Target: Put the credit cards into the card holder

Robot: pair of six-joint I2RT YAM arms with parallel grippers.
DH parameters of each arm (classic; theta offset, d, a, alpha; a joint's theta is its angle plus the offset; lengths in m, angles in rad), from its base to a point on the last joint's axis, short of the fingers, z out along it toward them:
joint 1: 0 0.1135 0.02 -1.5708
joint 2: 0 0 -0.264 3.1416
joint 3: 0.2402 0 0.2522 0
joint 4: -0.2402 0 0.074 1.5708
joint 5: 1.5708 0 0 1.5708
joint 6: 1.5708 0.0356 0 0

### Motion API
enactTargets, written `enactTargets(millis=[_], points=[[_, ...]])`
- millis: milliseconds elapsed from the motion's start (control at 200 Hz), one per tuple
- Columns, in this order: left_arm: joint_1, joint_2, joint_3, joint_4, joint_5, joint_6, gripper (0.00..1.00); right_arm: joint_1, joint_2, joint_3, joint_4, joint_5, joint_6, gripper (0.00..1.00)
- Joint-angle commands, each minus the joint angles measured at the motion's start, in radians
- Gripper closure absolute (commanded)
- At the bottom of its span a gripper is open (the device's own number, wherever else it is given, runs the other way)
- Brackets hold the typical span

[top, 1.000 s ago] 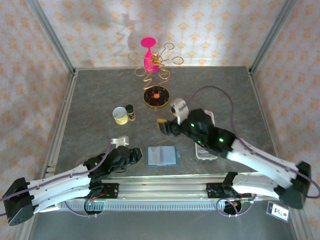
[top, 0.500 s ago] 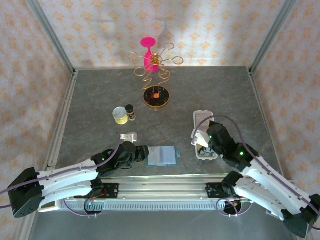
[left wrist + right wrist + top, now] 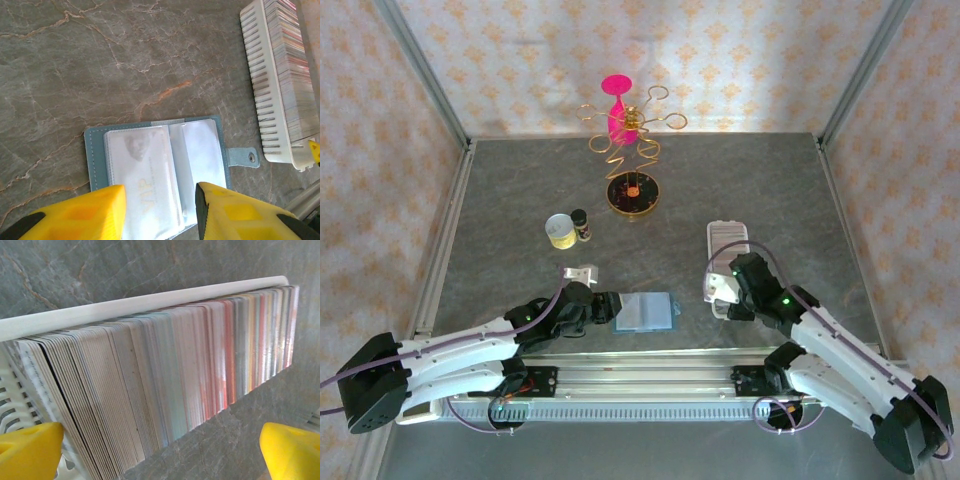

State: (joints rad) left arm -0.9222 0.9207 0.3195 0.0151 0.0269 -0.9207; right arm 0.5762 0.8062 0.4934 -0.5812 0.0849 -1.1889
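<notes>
With the left claw [image 3: 160, 200] half open over the wallet [image 3: 96, 165] at the counter's [image 3: 520, 200] front edge and the right claw [image 3: 160, 447] wide above the basket [image 3: 125, 305], packed with cards [image 3: 175, 375], front right, a sleeved card [image 3: 142, 160] may resist pinching and drag the whole wallet.

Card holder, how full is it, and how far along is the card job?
Done: the card holder, the wallet, has a VIP card in its sleeve. In hand: nothing; the right tool hangs open over the basket's row of cards, the left tool open over the open wallet. Left: the cards in the basket still have to go into the wallet.
</notes>
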Motion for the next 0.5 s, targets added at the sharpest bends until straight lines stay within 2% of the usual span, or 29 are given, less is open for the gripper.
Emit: enactTargets(millis=[0,350,420,496], points=[[0.000,0.001,0.017,0.020,0.011,0.012,0.58,-0.011,0.026,-0.012,0.041,-0.009,-0.035,0.00],[0.000,-0.013,0.008,0.024,0.013,0.004,0.59,-0.013,0.106,-0.044,0.119,0.004,-0.067,0.02],[0.000,-0.019,0.002,0.029,0.013,0.001,0.59,-0.013,0.103,-0.048,0.127,0.013,-0.080,0.07],[0.000,-0.020,0.003,0.028,0.011,0.001,0.60,-0.012,0.096,-0.039,0.120,0.016,-0.081,0.17]])
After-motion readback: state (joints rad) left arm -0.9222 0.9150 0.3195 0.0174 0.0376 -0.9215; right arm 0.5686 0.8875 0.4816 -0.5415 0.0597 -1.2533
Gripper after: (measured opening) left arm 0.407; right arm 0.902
